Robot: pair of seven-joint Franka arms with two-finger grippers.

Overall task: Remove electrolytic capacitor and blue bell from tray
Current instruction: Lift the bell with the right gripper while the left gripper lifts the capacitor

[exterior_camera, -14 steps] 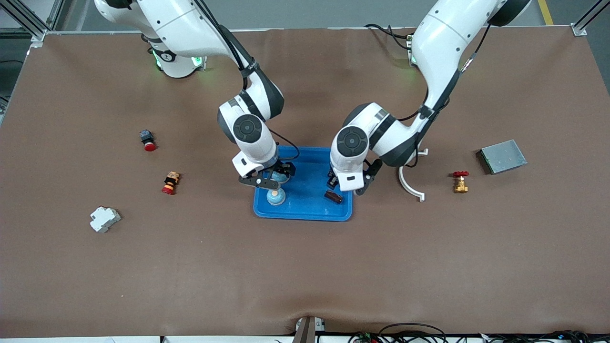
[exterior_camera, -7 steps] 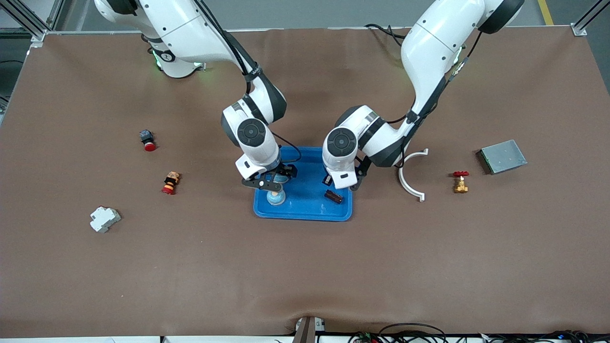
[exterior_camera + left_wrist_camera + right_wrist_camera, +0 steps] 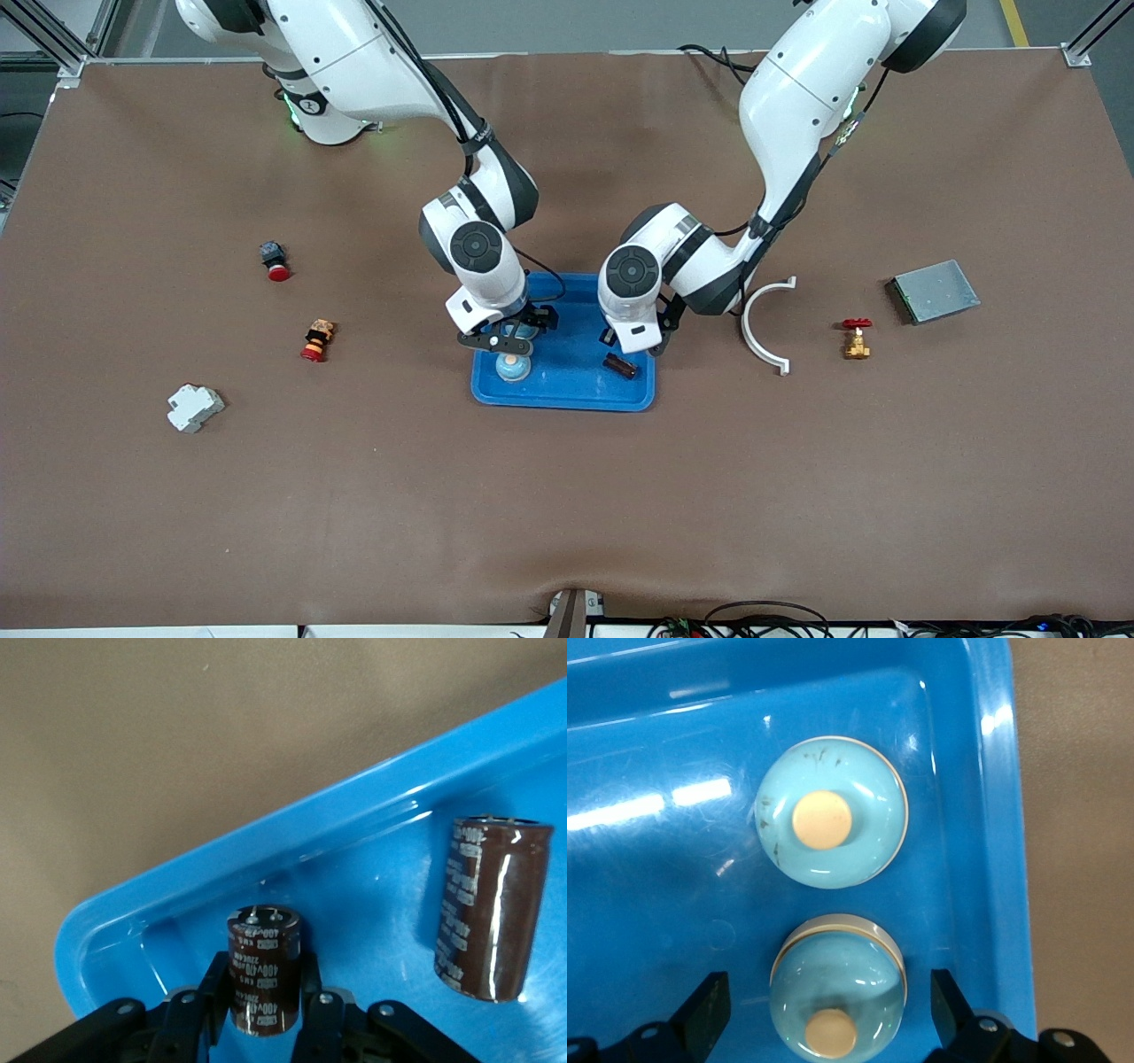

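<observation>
Two grippers over the blue tray (image 3: 567,390): left gripper (image 3: 263,1005) clamps a capacitor (image 3: 263,966), right gripper (image 3: 824,1010) spread around a bell (image 3: 837,992)

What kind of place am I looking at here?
Probably a robotics lab or test bench: two white robot arms work over a blue plastic tray on a brown-covered table, with loose hardware such as a brass valve with a red handle scattered around.

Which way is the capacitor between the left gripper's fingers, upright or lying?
Lying: the capacitor is on its side in the blue tray between the left gripper fingers, while the second capacitor lies flat beside it.
</observation>
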